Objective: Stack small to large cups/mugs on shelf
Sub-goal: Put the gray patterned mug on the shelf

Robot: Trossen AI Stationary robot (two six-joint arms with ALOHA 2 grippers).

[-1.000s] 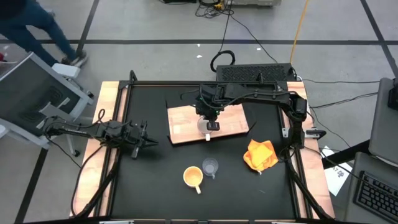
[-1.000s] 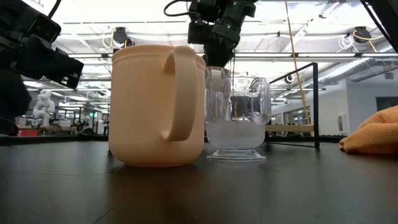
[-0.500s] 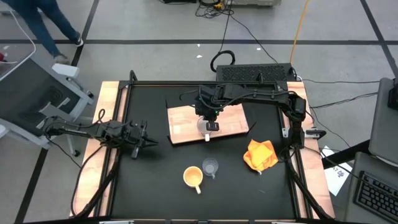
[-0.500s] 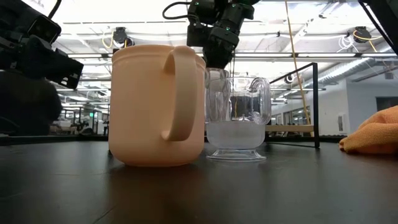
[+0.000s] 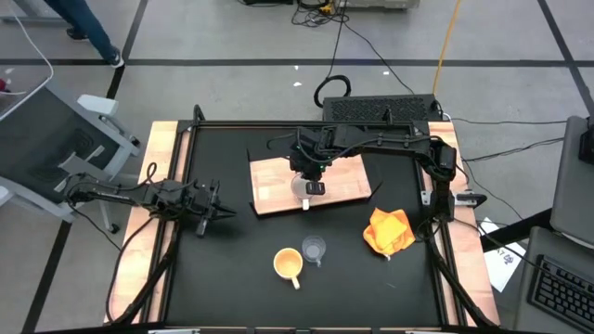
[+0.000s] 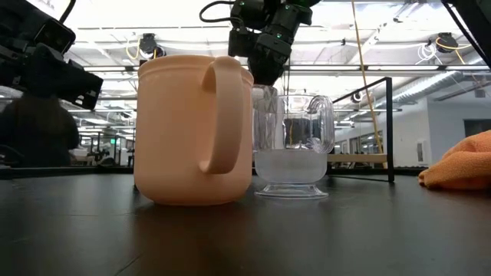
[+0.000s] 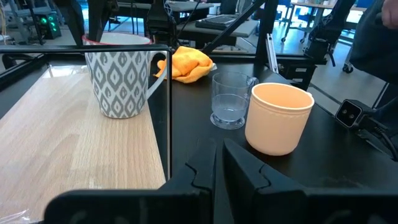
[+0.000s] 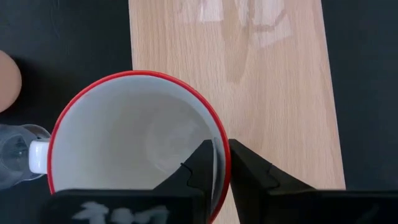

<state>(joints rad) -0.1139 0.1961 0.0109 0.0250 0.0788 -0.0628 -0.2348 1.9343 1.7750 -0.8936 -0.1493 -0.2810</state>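
A white mug (image 8: 134, 140) with a red rim and grey pattern (image 7: 121, 84) stands upright with its base on the light wooden shelf (image 5: 339, 176), near the shelf's near edge. My right gripper (image 8: 222, 152) reaches down onto it from above (image 5: 307, 174). A yellow-orange mug (image 5: 289, 264) and a clear glass cup (image 5: 315, 249) stand side by side on the black table, nearer the front. My left gripper (image 5: 212, 210) waits shut at the table's left, touching nothing. My right gripper has the white mug's rim (image 8: 219, 134) between its two fingers, one finger inside the mug and one outside, on the side away from the handle (image 8: 37, 155). The fingers slant down from above. The mug stands upright on the shelf.
An orange-yellow cloth (image 5: 390, 230) lies crumpled on the table to the right of the cups. A black frame (image 5: 195, 125) runs around the tabletop. Bare shelf wood (image 8: 267, 68) stretches beyond the mug.
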